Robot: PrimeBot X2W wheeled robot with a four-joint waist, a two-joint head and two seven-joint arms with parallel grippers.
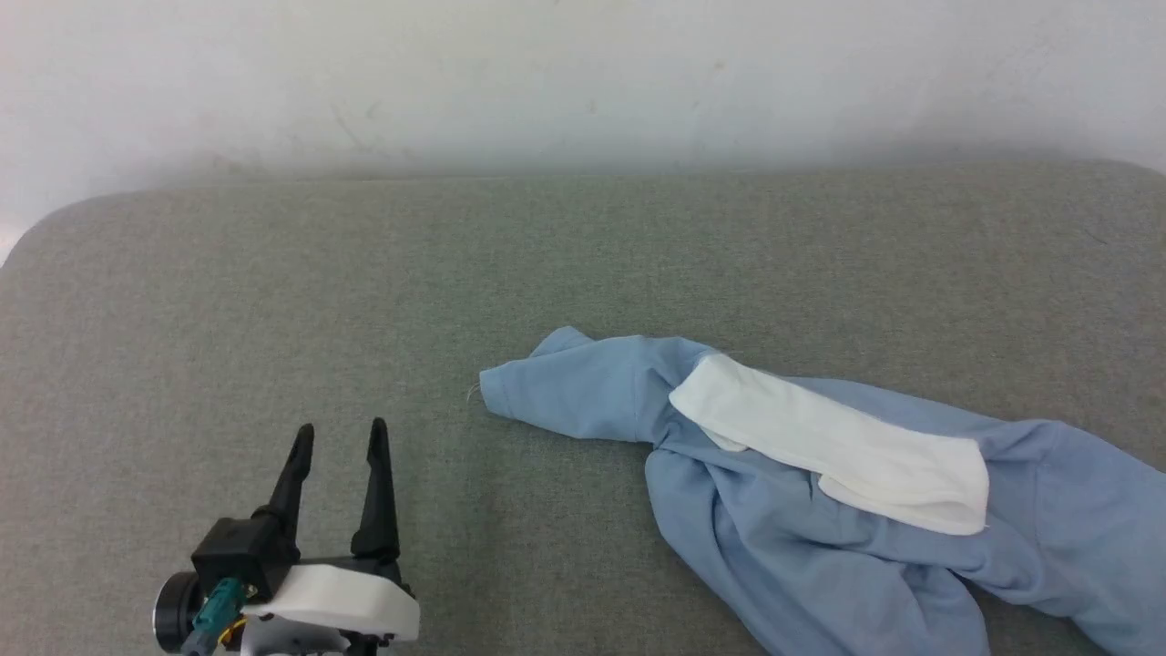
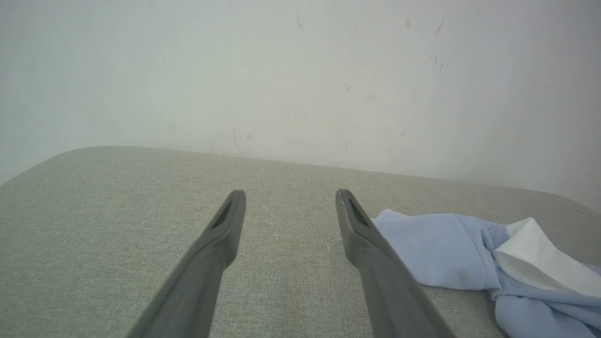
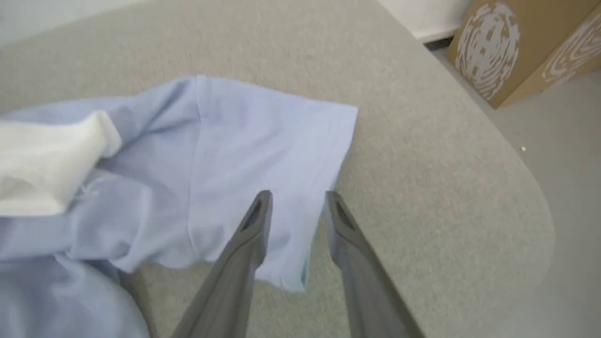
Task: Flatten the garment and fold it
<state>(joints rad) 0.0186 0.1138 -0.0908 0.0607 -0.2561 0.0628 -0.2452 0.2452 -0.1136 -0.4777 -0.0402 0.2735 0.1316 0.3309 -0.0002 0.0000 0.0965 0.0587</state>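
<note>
The garment (image 1: 820,528), a light blue shirt, lies crumpled on the right half of the grey table, with one sleeve pointing left and its white collar (image 1: 838,446) on top. My left gripper (image 1: 337,433) stands open at the lower left, well clear of the sleeve. In the left wrist view that gripper (image 2: 291,192) is open over bare table, with the garment (image 2: 436,249) just to the right of it. In the right wrist view my right gripper (image 3: 298,195) hovers over the hem of the garment's other sleeve (image 3: 263,141). Its jaws are apart and the cloth shows in the gap.
The grey fabric-covered table (image 1: 273,301) runs back to a white wall (image 1: 583,73). Its rounded edge (image 3: 530,197) lies to the right of the right gripper, with pale floor (image 3: 568,141) and cardboard boxes (image 3: 512,42) beyond it.
</note>
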